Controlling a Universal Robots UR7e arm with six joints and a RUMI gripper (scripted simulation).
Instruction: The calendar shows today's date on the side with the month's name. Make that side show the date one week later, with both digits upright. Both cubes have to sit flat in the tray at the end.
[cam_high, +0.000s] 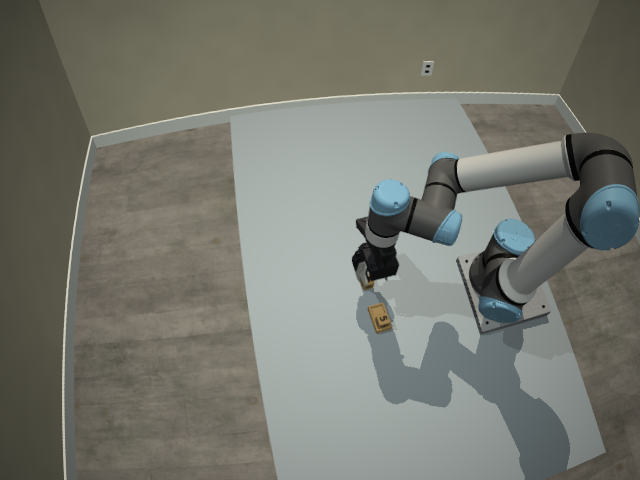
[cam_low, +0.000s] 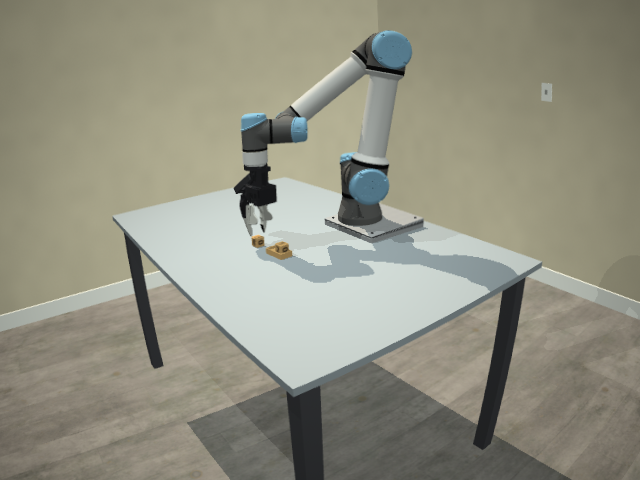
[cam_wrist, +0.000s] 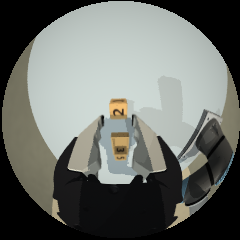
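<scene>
A robot arm reaches down over a pale grey table (cam_low: 361, 320), its black two-jaw gripper (cam_low: 256, 223) pointing at the tabletop. The jaws stand partly apart and hold nothing. Directly under the fingertips, a small wooden date cube (cam_low: 257, 240) sits on the table outside its tray; the wrist camera sees it framed between the fingers, not touched. Just beside it lies the wooden calendar tray (cam_low: 275, 252), holding the second cube (cam_low: 281, 246), whose top face reads 5 from above. The arm's base plate (cam_low: 408, 223) is bolted further back on the table.
</scene>
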